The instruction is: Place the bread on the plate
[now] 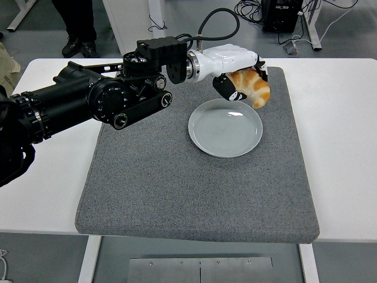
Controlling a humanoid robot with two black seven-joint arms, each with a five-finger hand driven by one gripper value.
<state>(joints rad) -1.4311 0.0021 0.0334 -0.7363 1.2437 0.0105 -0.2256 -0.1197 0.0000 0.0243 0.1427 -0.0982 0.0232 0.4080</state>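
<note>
Left hand [238, 79] fingers curled around bread [253, 86], bread under the palm, held above far rim of plate [225, 128].

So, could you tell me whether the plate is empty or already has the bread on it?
Empty. The plate shows only bare grey surface, while the bread is gripped in the left hand above the plate's far rim.

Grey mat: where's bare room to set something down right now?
The grey felt mat is bare across its whole near half, below the round grey plate, and in the strip right of the plate. The plate's own surface is bare too. Crowded: the far-left part, under the black left arm, and the plate's far rim, where the left hand holds the golden bread.
</note>
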